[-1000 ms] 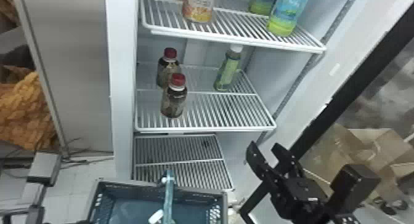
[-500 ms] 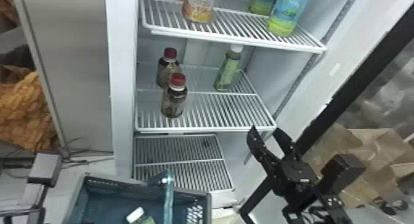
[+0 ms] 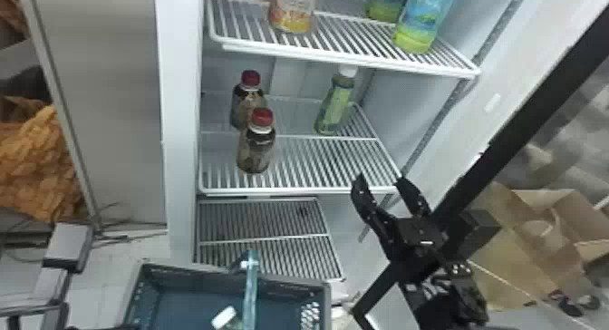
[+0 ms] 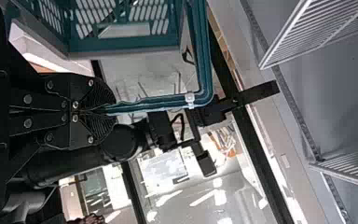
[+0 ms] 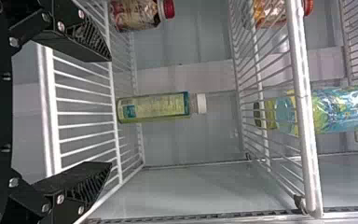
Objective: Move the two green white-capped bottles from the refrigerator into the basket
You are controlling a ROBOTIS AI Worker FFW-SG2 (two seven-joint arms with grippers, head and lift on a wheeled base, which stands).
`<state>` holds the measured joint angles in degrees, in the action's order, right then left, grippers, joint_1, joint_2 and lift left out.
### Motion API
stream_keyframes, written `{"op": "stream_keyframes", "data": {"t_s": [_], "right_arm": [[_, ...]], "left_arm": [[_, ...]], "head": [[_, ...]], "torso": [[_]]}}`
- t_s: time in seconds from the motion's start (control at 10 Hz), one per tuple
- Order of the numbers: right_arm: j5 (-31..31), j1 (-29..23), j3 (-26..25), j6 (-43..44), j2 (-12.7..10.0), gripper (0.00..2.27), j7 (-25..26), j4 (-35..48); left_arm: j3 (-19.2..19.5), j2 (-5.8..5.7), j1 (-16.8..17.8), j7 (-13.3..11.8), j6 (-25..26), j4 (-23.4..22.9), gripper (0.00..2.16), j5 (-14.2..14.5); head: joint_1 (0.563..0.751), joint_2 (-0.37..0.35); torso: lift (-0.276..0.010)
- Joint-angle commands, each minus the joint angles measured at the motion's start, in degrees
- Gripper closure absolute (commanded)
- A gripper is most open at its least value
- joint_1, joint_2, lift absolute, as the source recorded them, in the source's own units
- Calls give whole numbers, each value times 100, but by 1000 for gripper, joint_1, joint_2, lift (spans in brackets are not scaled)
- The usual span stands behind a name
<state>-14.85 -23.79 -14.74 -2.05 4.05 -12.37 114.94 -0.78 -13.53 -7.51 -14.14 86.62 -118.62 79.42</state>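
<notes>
One green white-capped bottle stands upright on the middle wire shelf of the refrigerator, towards the back and the right side wall. The other white-capped bottle is in the basket, its cap and upper part showing beside the teal handle. The left gripper has its jaws clenched on that handle, which runs out from between the fingertips and bends towards the basket. The right gripper is near the front right corner of the middle shelf, jaws spread wide with nothing between them. In the right wrist view the shelf bottle stands beyond the tips of the right gripper, in line with the gap and apart from both fingers. Two dark red-capped bottles stand on the left part of the same shelf, the rear one close behind the front one. On the upper shelf are an orange-labelled bottle at left and, at right, a large blue-and-green bottle with a second blue-and-green bottle behind it. An open cardboard box sits outside the refrigerator, to the right.
</notes>
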Motion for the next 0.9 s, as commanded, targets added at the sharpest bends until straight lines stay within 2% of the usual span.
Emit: {"op": "stream_keyframes", "data": {"t_s": [0.0,0.4,0.8], "right_arm": [[34,298,34,163,17,205,6,-322],[69,1212,400,571,96,160,6,-1461],[229,1958,480,810,148,119,32,-2206]], "left_arm": [[9,0,6,8,0,0,1161,-1],[-25,0,35,8,-14,0,1161,10],[-48,0,77,8,-14,28,1161,10]], "head": [[695,-350],[695,-350],[695,-350]], "torso": [[-263],[-263],[-263]]}}
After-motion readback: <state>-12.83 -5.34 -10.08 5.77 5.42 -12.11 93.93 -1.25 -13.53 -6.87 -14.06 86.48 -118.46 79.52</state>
